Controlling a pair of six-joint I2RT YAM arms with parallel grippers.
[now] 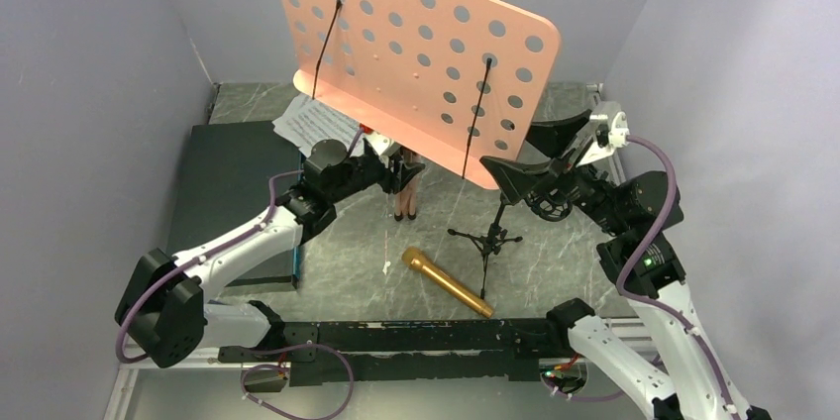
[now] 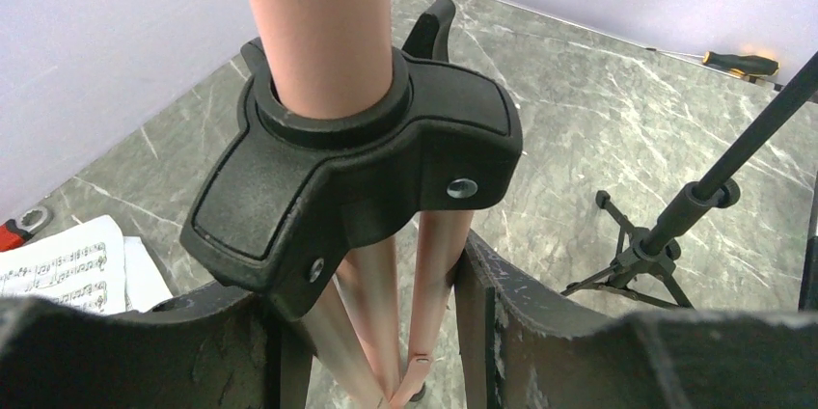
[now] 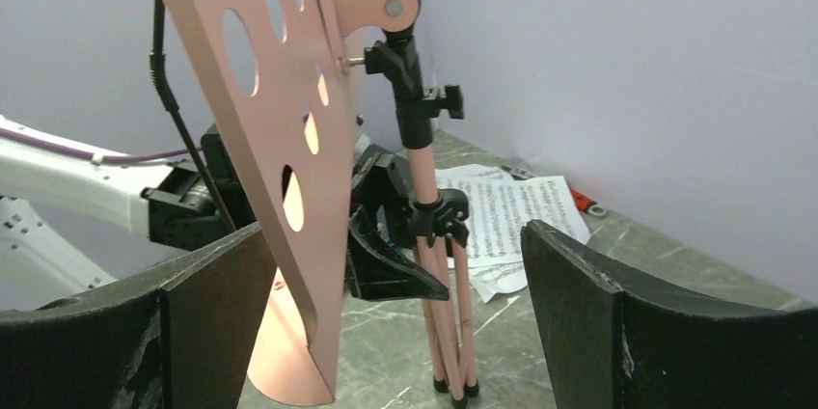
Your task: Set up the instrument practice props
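The pink perforated music stand stands upright at the back, its tripod legs folded together on the table. My left gripper is shut on those legs just under the black collar. My right gripper is open, and the lower right corner of the desk plate hangs between its fingers, close to the left one. White sheet-music pages lie behind the stand. The gold microphone lies flat at the front. The small black mic stand stands next to it.
A dark flat case lies at the left under my left arm. A screwdriver lies by the right wall. A red-handled tool rests beside the pages. Grey walls close in on three sides.
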